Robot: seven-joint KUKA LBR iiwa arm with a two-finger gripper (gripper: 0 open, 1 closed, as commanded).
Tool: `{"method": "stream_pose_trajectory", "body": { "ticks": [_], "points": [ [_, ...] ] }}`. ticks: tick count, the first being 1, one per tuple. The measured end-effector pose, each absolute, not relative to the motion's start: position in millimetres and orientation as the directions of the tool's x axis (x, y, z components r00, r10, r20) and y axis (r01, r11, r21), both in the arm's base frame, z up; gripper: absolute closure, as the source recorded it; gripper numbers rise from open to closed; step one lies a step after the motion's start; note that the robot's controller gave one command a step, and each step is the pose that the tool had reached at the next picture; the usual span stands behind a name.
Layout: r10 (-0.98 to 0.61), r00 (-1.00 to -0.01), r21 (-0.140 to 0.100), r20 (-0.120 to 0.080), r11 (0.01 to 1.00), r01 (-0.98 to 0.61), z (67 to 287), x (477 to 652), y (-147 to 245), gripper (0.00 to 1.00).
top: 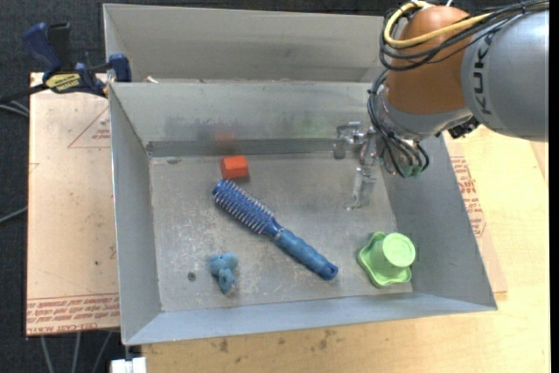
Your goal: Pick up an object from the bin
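The gripper (359, 190) hangs over a bare patch of the floor of the bin (131, 188), toward its right side and a little nearer the back wall than the front; whether it is open or closed cannot be told from this angle. The thing nearest to it is a light green plastic piece (386, 259), a round cap-like top on a wider base, which lies near the bin's front right corner, apart from the gripper and on its front side. Left of the green piece, a blue hairbrush (271, 227) lies slantwise across the middle of the floor, its handle end just beside the green piece and its bristled head pointing toward the back left. Just beyond the head, near the back wall, sits a small orange block (234, 167). A small lumpy blue thing (224, 272) lies near the front wall, left of the middle and apart from the brush. Above the gripper, the arm's wrist carries an orange cover (428, 57) wound with cables.
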State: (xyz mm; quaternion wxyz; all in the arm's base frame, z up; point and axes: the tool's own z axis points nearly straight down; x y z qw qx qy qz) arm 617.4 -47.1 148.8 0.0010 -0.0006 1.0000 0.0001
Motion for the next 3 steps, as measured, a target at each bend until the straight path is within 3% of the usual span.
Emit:
{"method": "stream_pose_trajectory", "body": {
  "ticks": [1, 2, 3],
  "points": [
    [-0.181, -0.984, 0.004, 0.003, 0.984, -0.181, 119, 557.1, 51, 0.0],
    [-0.212, -0.977, 0.001, 0.001, 0.977, -0.212, 141, 512.9, 43, 0.0],
    [-0.059, -0.998, 0.001, -0.002, 0.998, -0.059, 74, 489.7, 20, 0.0]
  ]
}}
